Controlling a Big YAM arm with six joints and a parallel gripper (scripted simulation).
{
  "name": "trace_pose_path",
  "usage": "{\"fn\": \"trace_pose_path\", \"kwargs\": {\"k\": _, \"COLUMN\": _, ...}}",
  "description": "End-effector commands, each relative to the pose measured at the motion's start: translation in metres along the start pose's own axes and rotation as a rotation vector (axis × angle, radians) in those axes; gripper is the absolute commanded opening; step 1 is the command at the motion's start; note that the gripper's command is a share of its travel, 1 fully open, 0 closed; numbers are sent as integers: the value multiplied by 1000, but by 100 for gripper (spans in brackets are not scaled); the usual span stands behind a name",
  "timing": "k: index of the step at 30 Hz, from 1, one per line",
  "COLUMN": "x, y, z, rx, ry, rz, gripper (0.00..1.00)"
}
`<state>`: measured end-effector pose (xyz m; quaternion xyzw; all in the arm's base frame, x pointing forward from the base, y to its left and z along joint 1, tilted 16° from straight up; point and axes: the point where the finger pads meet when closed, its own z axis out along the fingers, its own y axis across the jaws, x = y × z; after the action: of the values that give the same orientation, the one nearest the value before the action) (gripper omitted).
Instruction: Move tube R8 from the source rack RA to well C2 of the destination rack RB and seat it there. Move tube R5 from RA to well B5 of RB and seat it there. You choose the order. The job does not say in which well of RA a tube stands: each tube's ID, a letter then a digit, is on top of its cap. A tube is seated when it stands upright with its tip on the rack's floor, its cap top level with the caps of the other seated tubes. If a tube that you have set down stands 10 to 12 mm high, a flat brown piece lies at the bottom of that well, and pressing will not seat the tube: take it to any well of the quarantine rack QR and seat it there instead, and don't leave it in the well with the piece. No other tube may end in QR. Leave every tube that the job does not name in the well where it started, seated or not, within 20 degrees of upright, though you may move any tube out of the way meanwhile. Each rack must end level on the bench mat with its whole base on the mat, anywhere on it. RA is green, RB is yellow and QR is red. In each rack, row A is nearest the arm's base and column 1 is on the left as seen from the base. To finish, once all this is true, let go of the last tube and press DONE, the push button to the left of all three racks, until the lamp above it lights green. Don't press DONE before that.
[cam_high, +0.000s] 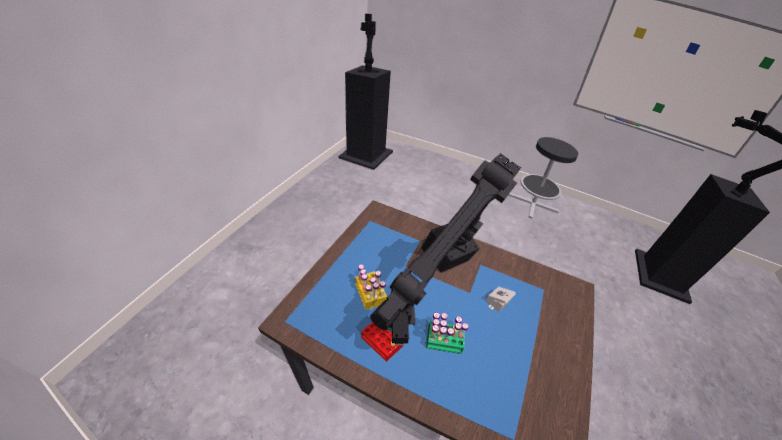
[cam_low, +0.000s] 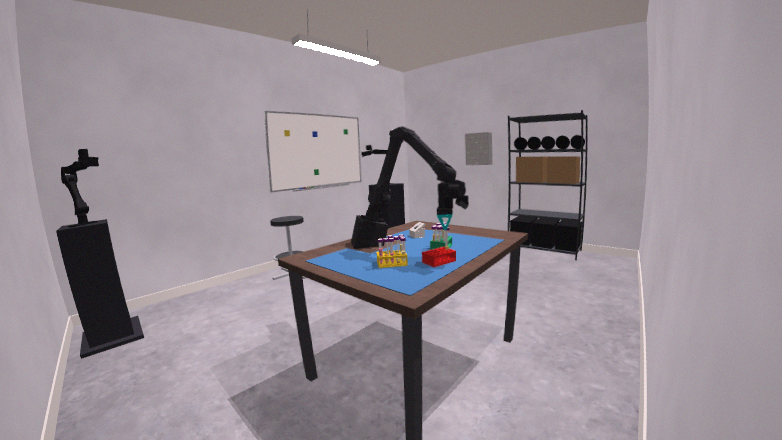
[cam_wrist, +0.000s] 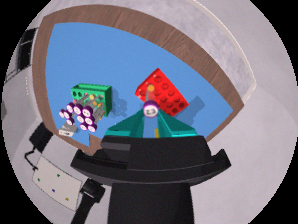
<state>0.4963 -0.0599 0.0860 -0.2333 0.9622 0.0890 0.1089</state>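
My gripper is shut on a tube with a white and purple cap; its ID is too small to read. It holds the tube in the air above the bench, over the near edge of the red rack QR, between the yellow and green racks. In the exterior view the teal fingers hang above the racks. The green rack RA holds several capped tubes and also shows in the wrist view. The yellow rack RB holds several tubes. QR looks empty.
The DONE button box sits on the mat near the arm's base. The table's wooden edge runs close behind QR. A stool, two black pedestals with cameras, a whiteboard and a shelf stand around the room.
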Motion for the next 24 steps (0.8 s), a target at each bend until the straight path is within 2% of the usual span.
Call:
{"fn": "trace_pose_path", "kwargs": {"k": 1, "x": -3, "y": -4, "z": 6, "rx": 6, "ry": -3, "rz": 12, "gripper": 0}}
{"fn": "trace_pose_path", "kwargs": {"k": 14, "x": -4, "y": -2, "z": 12, "rx": 4, "ry": -2, "rz": 8, "gripper": 0}}
{"fn": "trace_pose_path", "kwargs": {"k": 15, "x": -14, "y": -8, "z": 4, "rx": 18, "ry": -19, "rz": 4, "gripper": 0}}
{"fn": "trace_pose_path", "kwargs": {"k": 24, "x": -3, "y": -3, "z": 17, "rx": 5, "ry": -2, "rz": 10, "gripper": 0}}
